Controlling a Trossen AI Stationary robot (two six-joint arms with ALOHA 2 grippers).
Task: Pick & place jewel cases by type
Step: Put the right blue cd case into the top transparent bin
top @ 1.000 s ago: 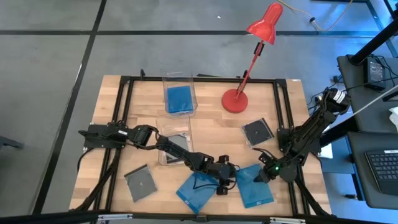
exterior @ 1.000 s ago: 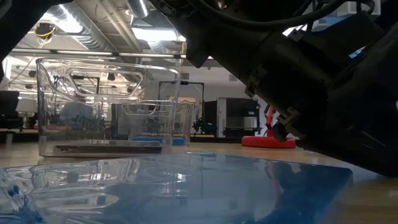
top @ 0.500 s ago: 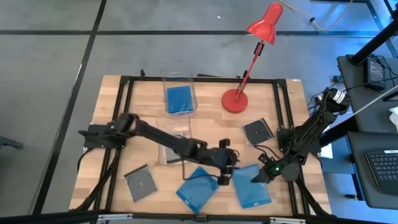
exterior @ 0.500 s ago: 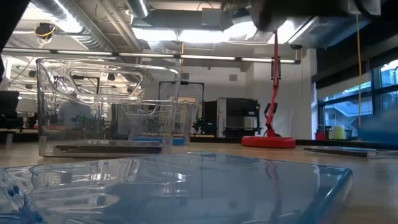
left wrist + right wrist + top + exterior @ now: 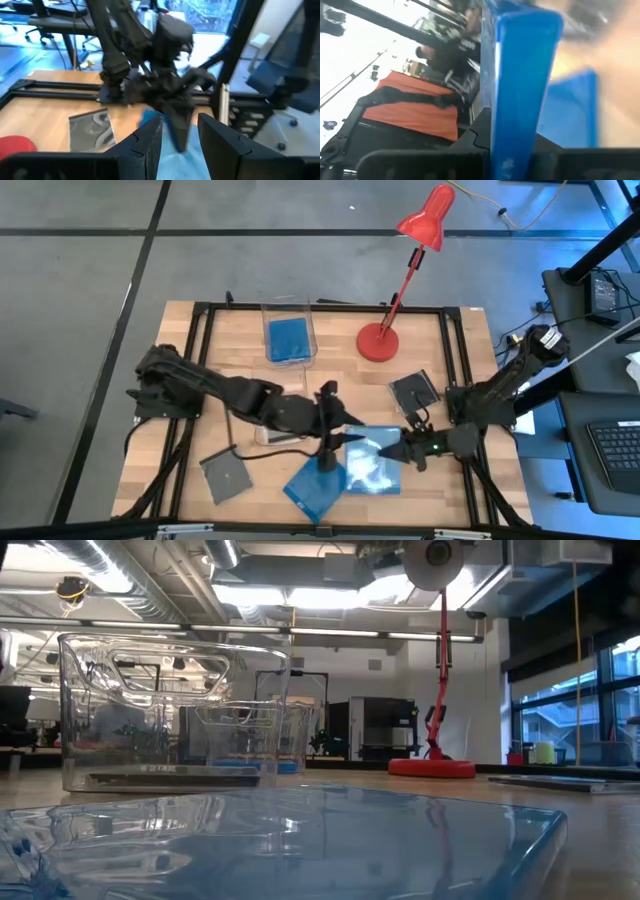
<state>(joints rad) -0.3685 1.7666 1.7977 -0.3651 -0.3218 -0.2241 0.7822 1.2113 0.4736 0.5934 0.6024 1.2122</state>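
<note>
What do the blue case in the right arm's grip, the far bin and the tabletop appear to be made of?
Blue jewel case, lifted by the right tool: probably glossy translucent plastic, given the bright reflections on its face. Far bin: clear hard plastic, since the blue case inside shows through its walls. Tabletop: pale wood, matte, with visible plank grain.

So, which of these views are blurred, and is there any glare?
Right wrist view: the blue jewel case in the right gripper is soft, the background smeared. Left wrist view: the other arm beyond the left gripper is motion-blurred. Low view: the near blue case mirrors the ceiling lights. High view: sharp, and the lifted case glints.
</note>
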